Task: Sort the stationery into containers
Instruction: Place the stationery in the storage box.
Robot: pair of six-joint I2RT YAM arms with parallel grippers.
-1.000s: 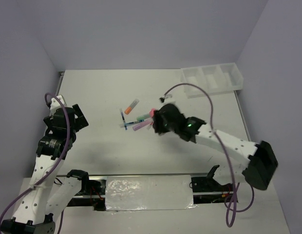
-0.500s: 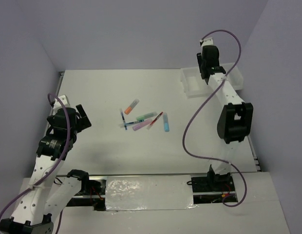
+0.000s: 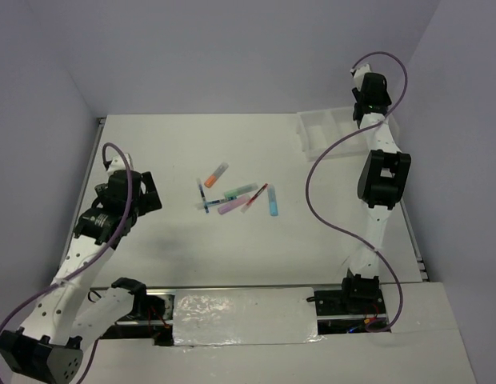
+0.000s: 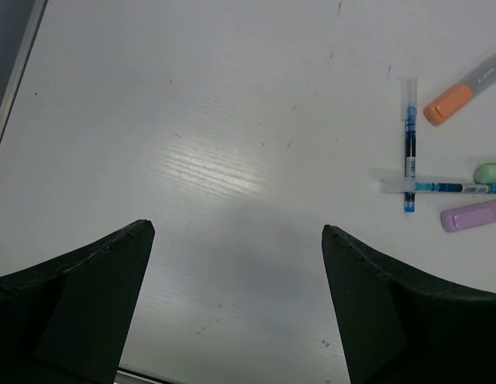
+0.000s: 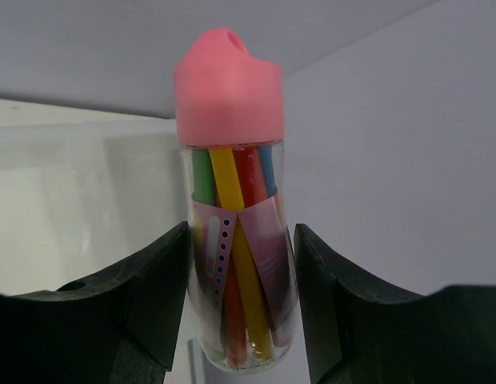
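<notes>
My right gripper is shut on a stubby clear tube with a pink cap that holds coloured sticks. In the top view this gripper is raised at the far right, over the white three-compartment tray; the tube is hidden there. On the table's middle lie an orange highlighter, a blue pen, a green highlighter, a purple highlighter, a red pen and a light-blue highlighter. My left gripper is open and empty, left of the pile.
The left wrist view shows the orange highlighter, two crossed blue pens, the green tip and the purple one at its right edge. The table's left edge runs nearby. Grey walls enclose the table.
My right arm has swung from the pile up to the far right, above the tray, carrying the pink-capped tube. My left arm has shifted slightly right, towards the pile.
</notes>
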